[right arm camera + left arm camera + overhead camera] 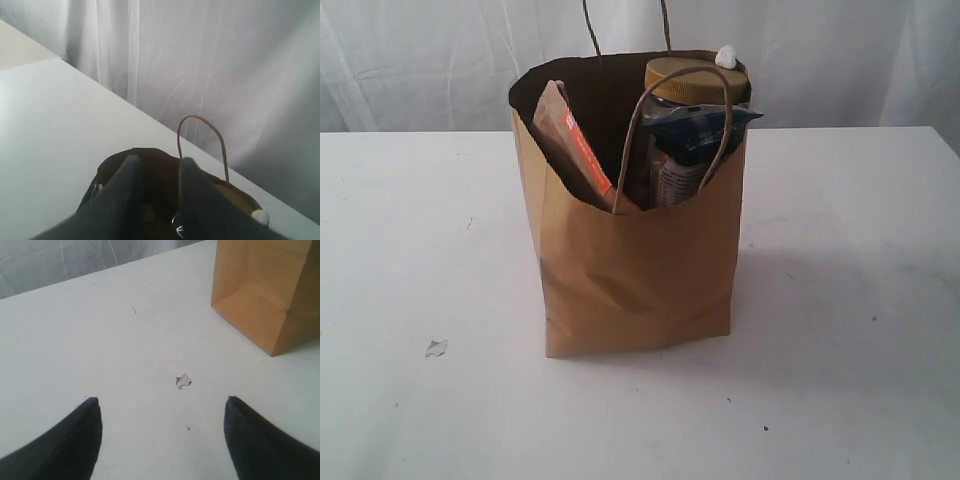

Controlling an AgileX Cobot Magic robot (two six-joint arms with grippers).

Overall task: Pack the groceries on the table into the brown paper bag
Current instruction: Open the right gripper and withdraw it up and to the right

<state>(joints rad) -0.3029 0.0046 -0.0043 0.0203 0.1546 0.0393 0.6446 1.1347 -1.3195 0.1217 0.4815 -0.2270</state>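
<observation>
Kraft-brown, the bag [640,280] stands upright near the middle of the white table [420,250], its mouth open and its front handle [632,150] looped up over the rim. The groceries I can see are inside it. The pouch [570,145] leans against the left wall, its top corner poking above the rim. The jar [690,80] stands high on the right side, gold lid level with the bag's mouth. A blue packet [705,125] is wedged in front of the jar, just under the lid. A white cap [726,57] shows behind the lid, at the far rim. What lies deeper in the bag I cannot make out.

My left gripper [161,400] hangs over bare tabletop with its dark fingers [85,430] spread wide and nothing between them. A small pale chip [183,381] lies on the surface just beyond the fingertips, and the bag's lower corner stands near it, apart from me.

My right gripper [159,159] is high up, short of the bag's dark mouth, fingers drawn close with only a narrow gap left. I see nothing gripped in that gap. The rear handle rises beyond it.
</observation>
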